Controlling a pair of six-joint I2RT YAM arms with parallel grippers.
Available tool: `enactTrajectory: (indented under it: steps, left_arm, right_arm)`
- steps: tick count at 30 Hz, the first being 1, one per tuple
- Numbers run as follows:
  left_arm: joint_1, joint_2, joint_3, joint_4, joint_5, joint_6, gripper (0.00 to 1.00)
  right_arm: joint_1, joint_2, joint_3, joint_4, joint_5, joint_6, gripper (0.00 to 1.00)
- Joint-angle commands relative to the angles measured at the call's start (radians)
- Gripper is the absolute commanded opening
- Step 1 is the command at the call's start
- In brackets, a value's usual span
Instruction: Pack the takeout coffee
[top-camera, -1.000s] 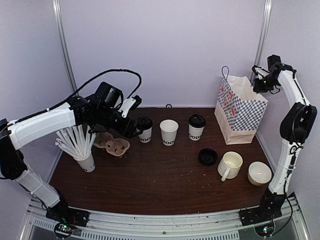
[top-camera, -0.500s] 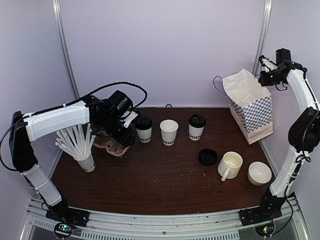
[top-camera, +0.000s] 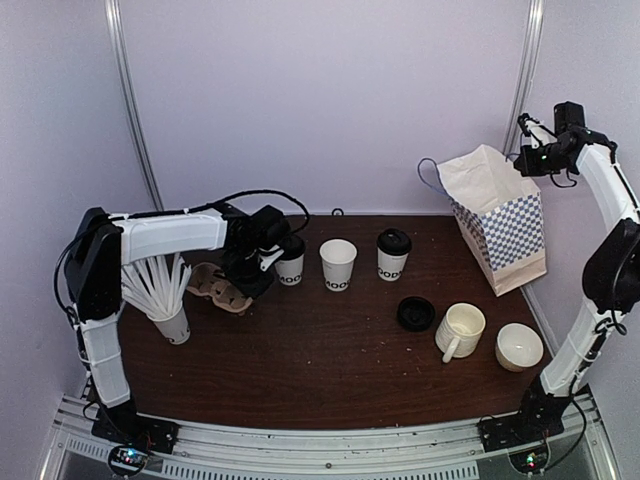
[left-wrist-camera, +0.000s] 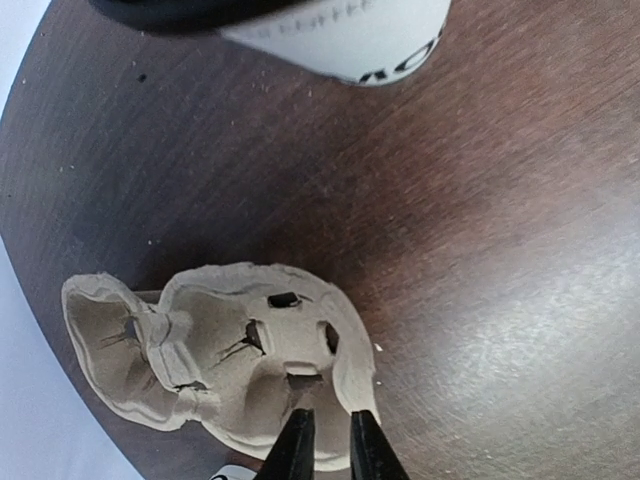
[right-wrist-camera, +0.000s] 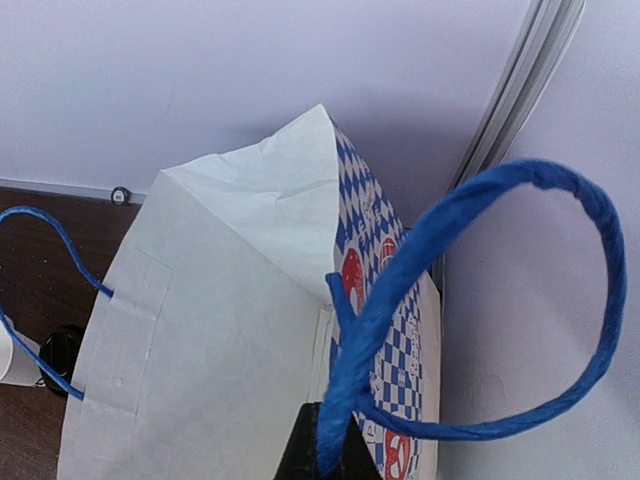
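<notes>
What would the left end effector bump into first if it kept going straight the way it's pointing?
The cardboard cup carrier: the left end effector points down at its near rim, which seems to sit between the fingers. Under it there is only the table.

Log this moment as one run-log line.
left fingers: part open at cup carrier rim | right fingers: hold bag handle, paper bag tilted | MOO cups: three on table, none packed

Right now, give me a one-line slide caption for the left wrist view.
Left pincer straddles the rim of the pulp cup carrier, a lidded MOO cup just beyond.
</notes>
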Motion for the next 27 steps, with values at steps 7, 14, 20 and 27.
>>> enactTrajectory:
  steps: [7,14,20,27]
  left_arm:
    - [0.040,0.076,0.030,-0.033,-0.099,0.032,0.16]
    - [0.052,0.137,0.061,-0.064,0.001,0.107,0.16]
    - [0.031,0.149,0.076,-0.085,0.085,0.158,0.19]
    - [-0.030,0.150,0.119,-0.099,0.149,0.205,0.20]
  right_arm:
    - [-0.005,-0.090,-0.046,0.055,-0.066,0.024,0.00]
    - [-0.004,-0.084,-0.055,0.068,-0.088,0.049,0.00]
    - [-0.004,-0.073,-0.051,0.070,-0.098,0.062,0.00]
    - [-0.005,-0.061,-0.046,0.066,-0.112,0.074,0.00]
